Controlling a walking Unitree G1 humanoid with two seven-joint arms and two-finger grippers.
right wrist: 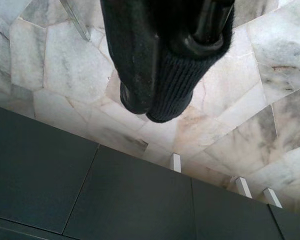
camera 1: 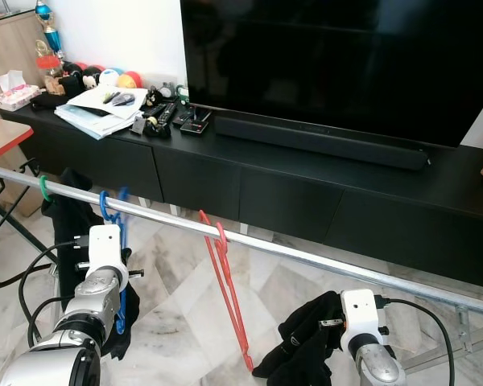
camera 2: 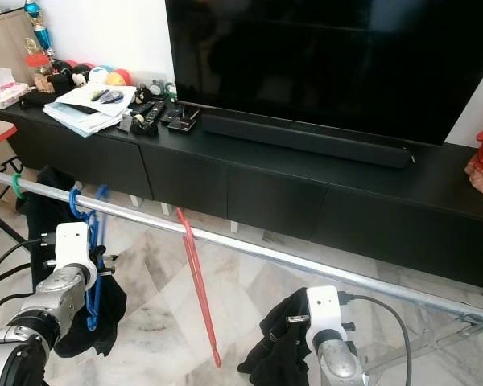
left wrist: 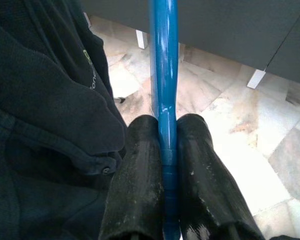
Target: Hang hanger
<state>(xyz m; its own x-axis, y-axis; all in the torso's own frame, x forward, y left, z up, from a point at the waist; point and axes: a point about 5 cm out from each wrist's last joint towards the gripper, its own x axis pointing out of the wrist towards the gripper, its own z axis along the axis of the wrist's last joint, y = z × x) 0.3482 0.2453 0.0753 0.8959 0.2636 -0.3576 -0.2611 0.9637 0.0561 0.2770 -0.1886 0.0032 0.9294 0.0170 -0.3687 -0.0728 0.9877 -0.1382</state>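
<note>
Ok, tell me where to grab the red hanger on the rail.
Grip the red hanger on its long straight side below the hook, coming from the robot's side. It hangs edge-on from the rail, so that thin bar would likely fit between the fingers, and it hangs apart from the blue hanger in the left hand.

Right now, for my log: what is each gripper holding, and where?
Left gripper: blue hanger, clamped on its bar. Right gripper: black garment, by a fold.
</note>
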